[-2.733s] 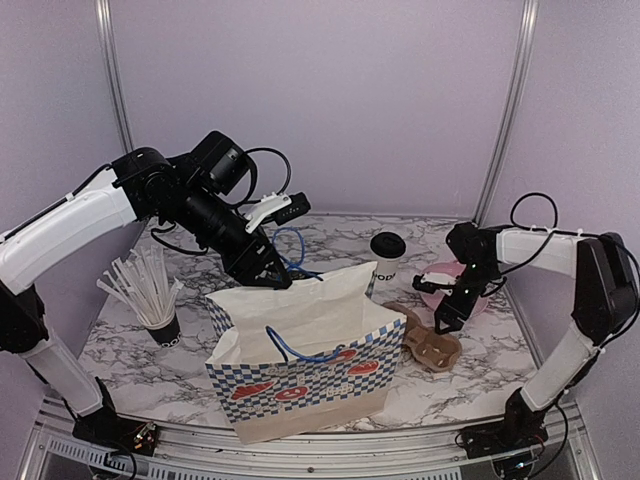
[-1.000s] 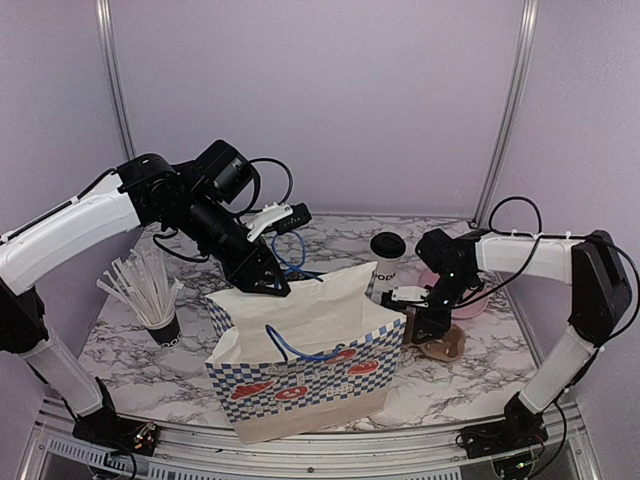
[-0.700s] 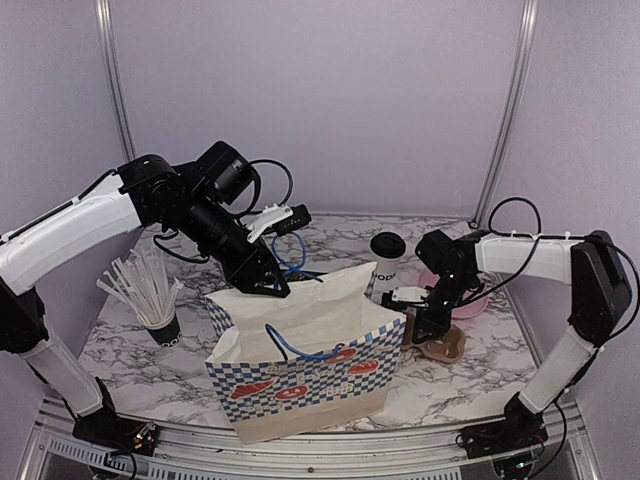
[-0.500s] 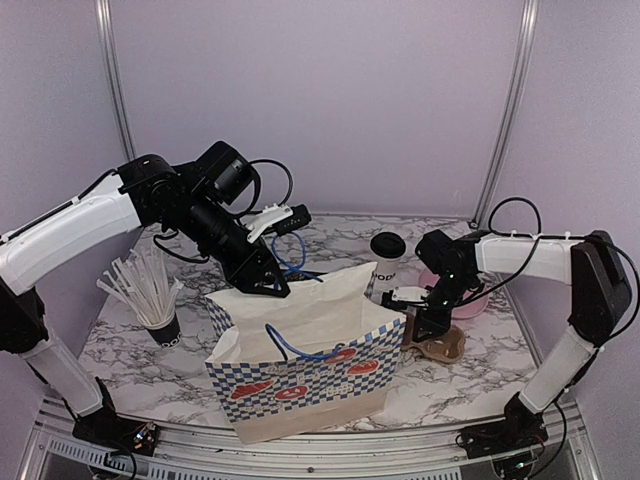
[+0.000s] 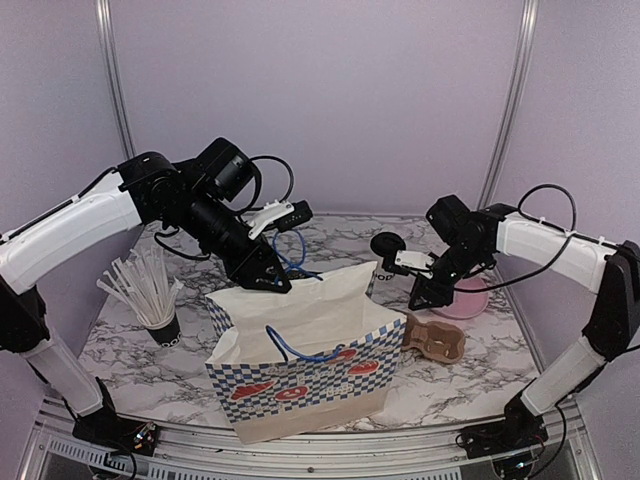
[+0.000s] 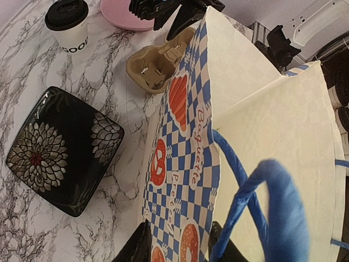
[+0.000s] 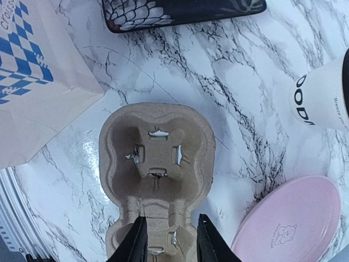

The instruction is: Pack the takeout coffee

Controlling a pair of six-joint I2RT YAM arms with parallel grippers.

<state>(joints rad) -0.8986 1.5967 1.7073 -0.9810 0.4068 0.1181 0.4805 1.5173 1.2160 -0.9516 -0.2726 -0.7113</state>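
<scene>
Top wide; wrists close, sharing bag (image 6: 251,109), carrier (image 7: 158,117).

Takeout coffee (image 6: 71,30): small white paper cup with black printed lettering on the side and a round black plastic lid (image 6: 66,12) seated on top. It stands upright, base flat on the marble table (image 5: 345,235), toward the back and right of centre. From the top camera, its lower part is hidden behind the upper edge of the paper bag (image 5: 310,350). The left wrist view shows it whole, standing apart from the bag, with the pink plate (image 6: 122,13) near it. The right wrist view catches only its side wall at the frame edge, with the lettering partly readable.
</scene>
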